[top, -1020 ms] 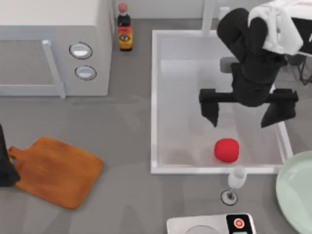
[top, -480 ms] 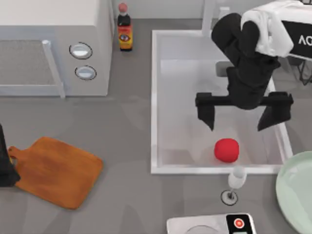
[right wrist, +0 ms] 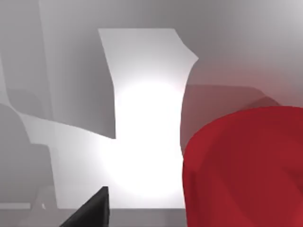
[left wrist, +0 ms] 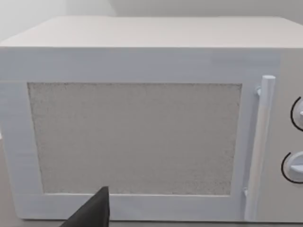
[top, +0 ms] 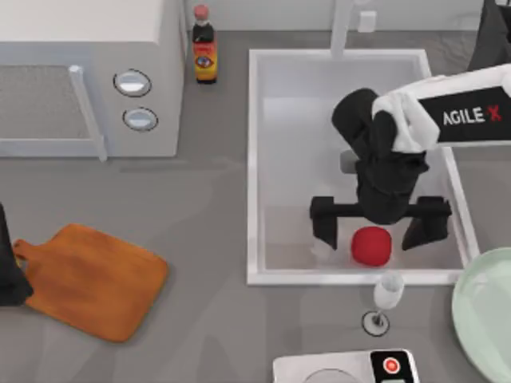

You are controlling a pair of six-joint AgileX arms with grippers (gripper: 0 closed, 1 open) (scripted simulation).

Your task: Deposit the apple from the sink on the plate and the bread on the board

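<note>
Red apple (top: 371, 245) sits in the sink (top: 254, 159), near its front wall. Your right claw (top: 375, 227) hangs over it, fingers wide apart, one either side. Left arm's parked at the worktop's left edge by the board (top: 92, 279); you can't tell its claw state.

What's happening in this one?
The right gripper is down inside the sink, fingers open on either side of the apple, which sits on the basin floor near the front wall, not yet gripped. The plate waits at the table's right edge. The left arm is parked at the left edge beside the board, facing the microwave.
</note>
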